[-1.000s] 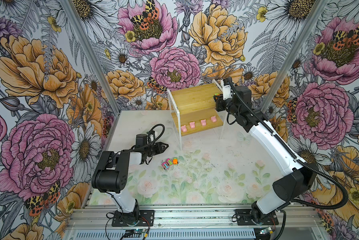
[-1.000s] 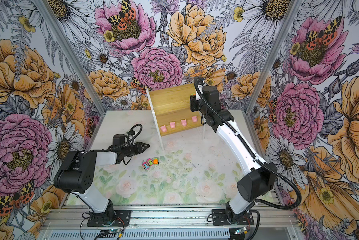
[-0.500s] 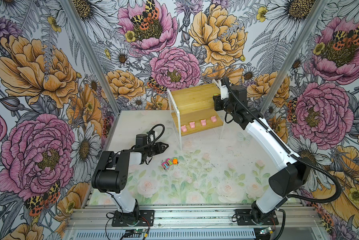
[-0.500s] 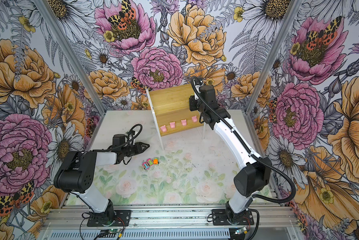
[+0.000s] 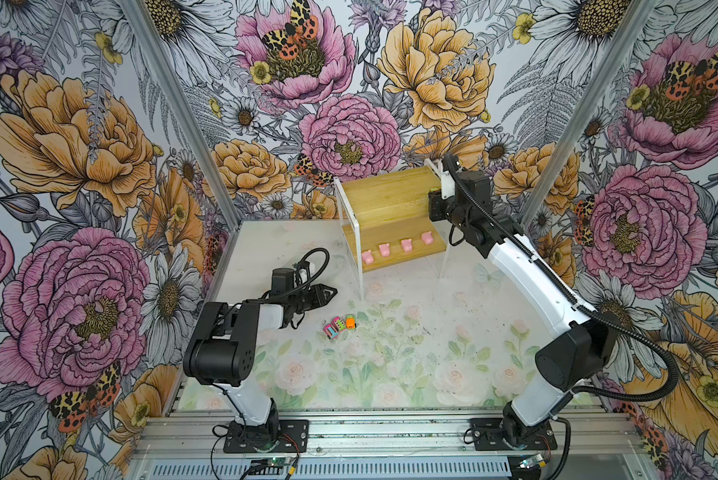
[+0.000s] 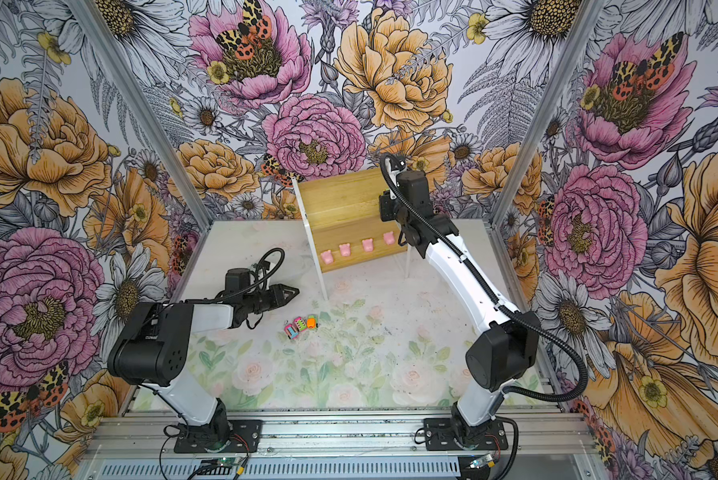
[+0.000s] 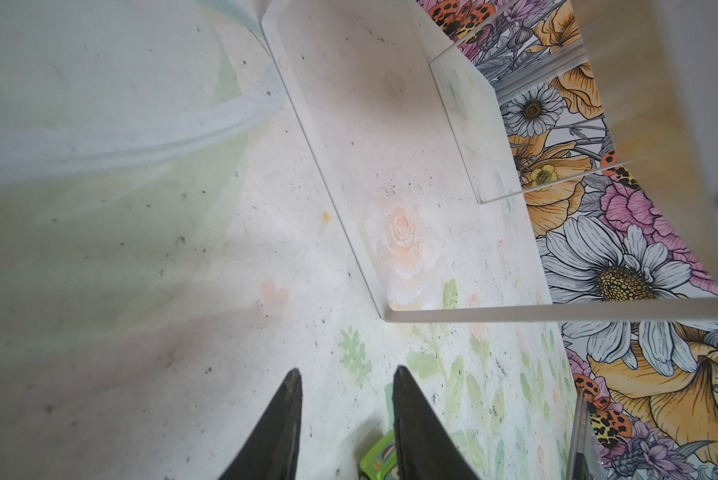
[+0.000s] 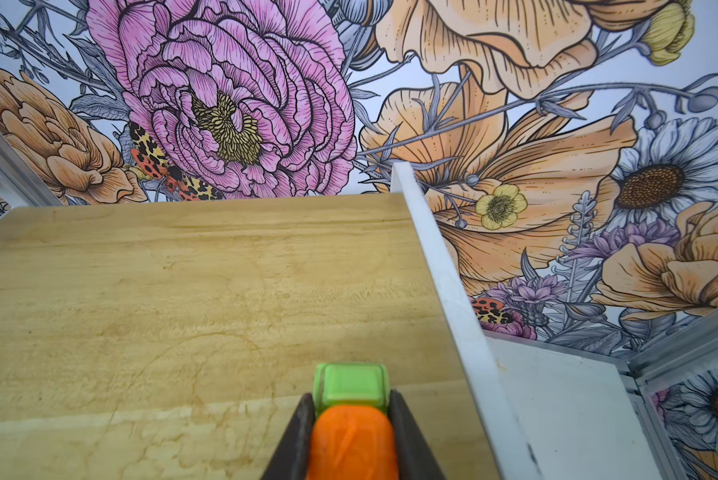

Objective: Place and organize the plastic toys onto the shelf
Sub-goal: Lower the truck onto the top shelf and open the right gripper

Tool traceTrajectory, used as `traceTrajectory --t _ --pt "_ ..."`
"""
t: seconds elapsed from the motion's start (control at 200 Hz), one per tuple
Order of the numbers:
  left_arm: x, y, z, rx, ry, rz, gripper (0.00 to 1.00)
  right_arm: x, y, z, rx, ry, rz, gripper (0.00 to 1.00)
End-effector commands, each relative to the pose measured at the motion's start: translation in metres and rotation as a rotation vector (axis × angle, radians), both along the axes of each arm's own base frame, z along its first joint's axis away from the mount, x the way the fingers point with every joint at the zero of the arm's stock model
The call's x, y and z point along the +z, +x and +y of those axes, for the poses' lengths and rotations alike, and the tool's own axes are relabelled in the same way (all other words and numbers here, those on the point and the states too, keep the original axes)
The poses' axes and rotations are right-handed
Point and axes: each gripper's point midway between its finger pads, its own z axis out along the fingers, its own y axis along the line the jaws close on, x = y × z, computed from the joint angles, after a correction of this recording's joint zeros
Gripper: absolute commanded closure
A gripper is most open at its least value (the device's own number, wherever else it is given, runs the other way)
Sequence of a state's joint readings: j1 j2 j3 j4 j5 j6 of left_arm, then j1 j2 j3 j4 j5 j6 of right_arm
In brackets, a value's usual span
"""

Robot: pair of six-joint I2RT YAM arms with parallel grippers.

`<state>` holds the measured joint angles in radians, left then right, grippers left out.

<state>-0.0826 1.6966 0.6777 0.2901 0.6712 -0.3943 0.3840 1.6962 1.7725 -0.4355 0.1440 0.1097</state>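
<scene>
Right pincer (image 8: 350, 397) grips orange-and-green car (image 8: 351, 434) — white shelf frame (image 8: 444, 270) just beside.

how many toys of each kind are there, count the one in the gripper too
pigs: 4, on the shelf's lower tier
pink cars: 2, on the table
orange-and-green cars: 2, one in the right gripper, one on the table
total: 8
</scene>
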Motion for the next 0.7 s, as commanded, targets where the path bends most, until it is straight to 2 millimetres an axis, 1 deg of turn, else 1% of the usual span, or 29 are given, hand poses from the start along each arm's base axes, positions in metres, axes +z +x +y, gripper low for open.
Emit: traceTrajectory --t 0.0,0.075,0.175,0.24,0.43,0.53,0.62,0.695 --pt "0.005 0.000 0.000 -0.011 -0.020 -0.022 0.62 0.005 0.004 -0.007 -0.019 -0.021 -0.013 0.85" --pt "0.005 0.000 0.000 -0.011 -0.021 -0.022 0.62 0.006 0.003 -0.006 -0.014 -0.018 -0.014 0.84" --pt "0.005 0.000 0.000 -0.012 -0.022 -0.021 0.62 0.006 0.002 -0.007 -0.013 -0.022 -0.014 0.76" --pt "0.004 -0.001 0.000 -0.011 -0.020 -0.020 0.62 0.005 0.002 -0.007 -0.011 -0.025 -0.012 0.69" --pt "0.004 0.000 0.000 -0.011 -0.021 -0.021 0.62 0.007 0.000 -0.008 -0.011 -0.027 -0.017 0.61" --pt "0.004 0.000 0.000 -0.012 -0.021 -0.020 0.62 0.009 -0.001 -0.008 -0.010 -0.027 -0.022 0.59" --pt "0.004 0.000 0.000 -0.012 -0.021 -0.021 0.62 0.012 -0.003 -0.009 -0.008 -0.027 -0.027 0.54" --pt "0.004 0.000 0.000 -0.013 -0.022 -0.020 0.62 0.018 -0.005 -0.009 -0.007 -0.024 -0.039 0.50"
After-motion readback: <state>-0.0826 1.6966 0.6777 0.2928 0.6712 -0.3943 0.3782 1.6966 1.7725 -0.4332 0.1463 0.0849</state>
